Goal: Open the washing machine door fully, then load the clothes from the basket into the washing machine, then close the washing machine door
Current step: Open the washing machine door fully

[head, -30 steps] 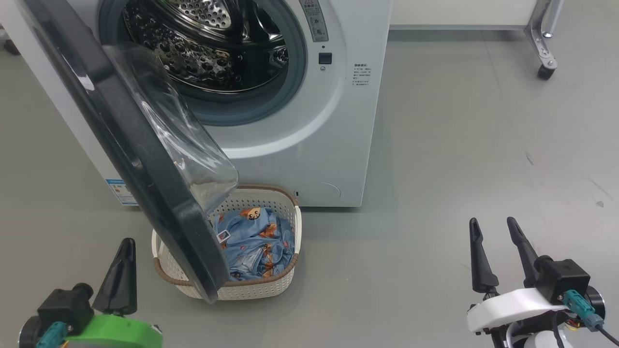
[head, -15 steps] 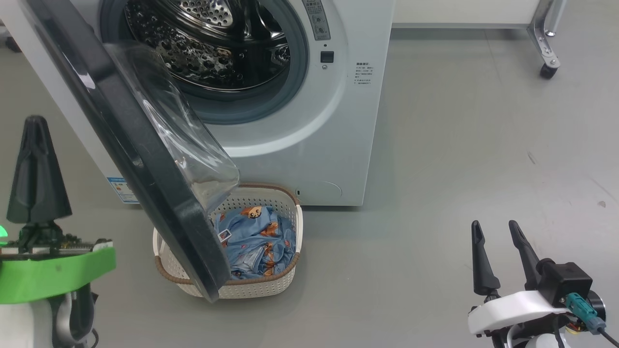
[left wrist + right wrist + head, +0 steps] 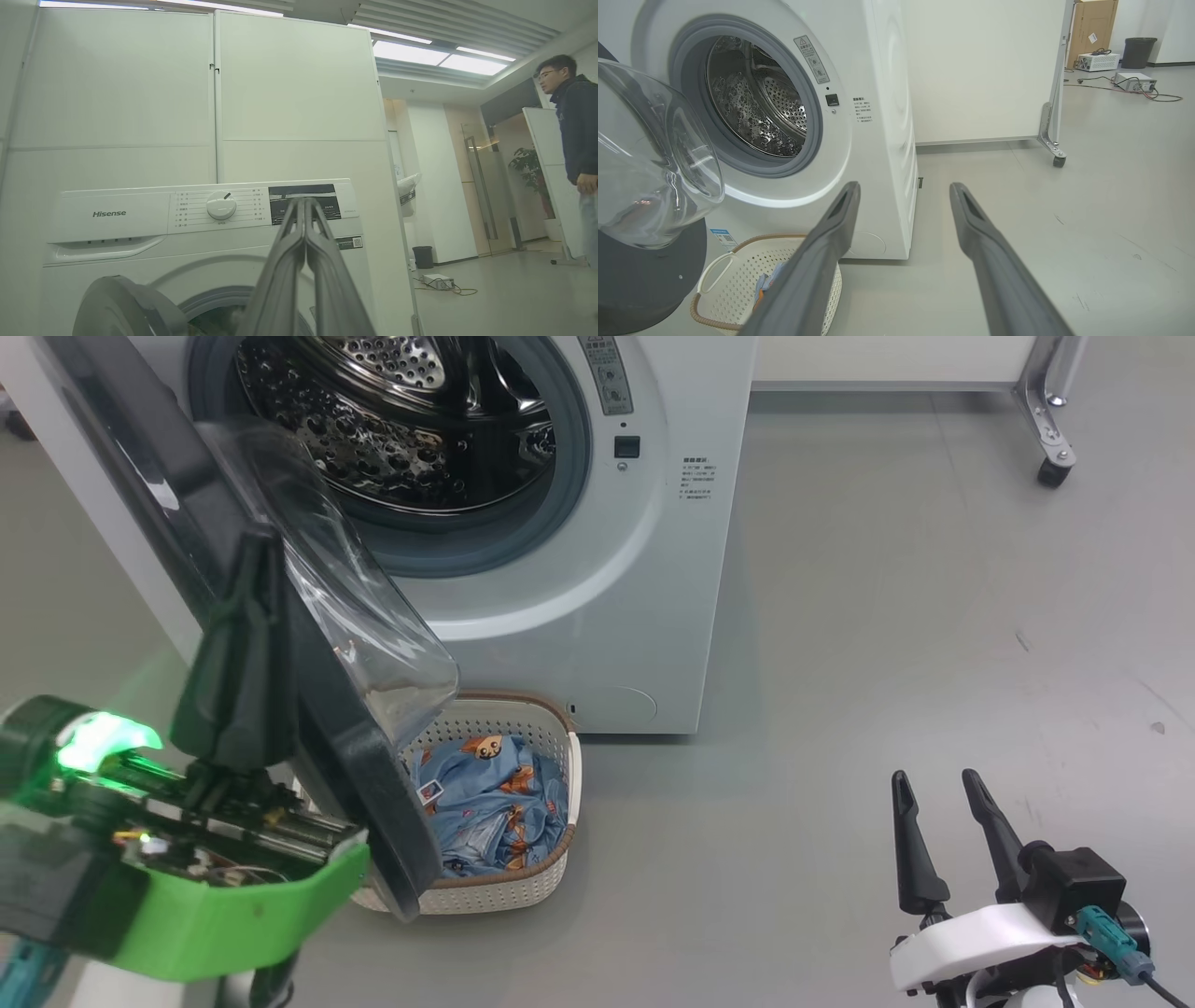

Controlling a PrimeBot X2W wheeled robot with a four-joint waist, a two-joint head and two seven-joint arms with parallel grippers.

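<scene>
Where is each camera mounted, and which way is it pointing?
Head view: on the head, looking down at the washing machine, its open door, the basket; left gripper shut, right gripper open.
Left wrist view: on the left wrist, aimed up past closed fingers at the control panel and a person.
Right wrist view: on the right wrist, low, facing the drum between open fingers.
Shared: head and right wrist both show the basket.

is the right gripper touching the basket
Apart. The head view shows a wide stretch of bare floor between the basket and the right gripper, whose fingers stand open.
</scene>
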